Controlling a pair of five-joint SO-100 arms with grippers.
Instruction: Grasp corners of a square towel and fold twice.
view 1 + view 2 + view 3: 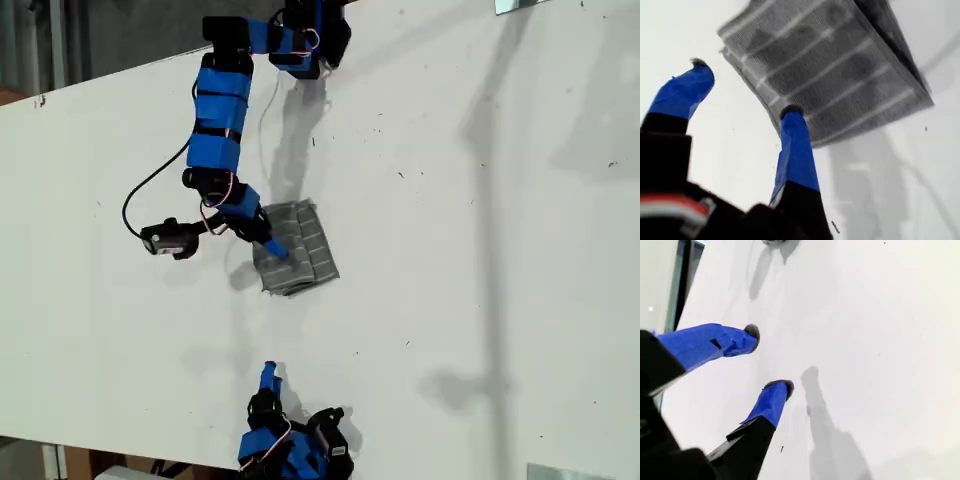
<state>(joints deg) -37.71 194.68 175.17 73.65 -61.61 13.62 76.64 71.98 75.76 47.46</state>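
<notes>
Towel: the towel [298, 247] lies folded small on the white surface [480, 250], near the middle of the exterior view. It is grey with thin white stripes. Its layers show at the edges in the first wrist view [830, 70].
First end effector: my first end effector [272, 246] is well above the towel. Its jaws are wide apart and hold nothing. In the first wrist view [745, 90], one blue fingertip [791, 111] is at the towel's edge and the other is out over bare surface. I cannot tell if the tip presses on the cloth.
Second end effector: my second end effector [767, 357] is near the bottom edge of the exterior view [268, 375], well apart from the towel. Its jaws are open and hold nothing.
Cable: a black cable [150, 185] loops beside the first arm.
</notes>
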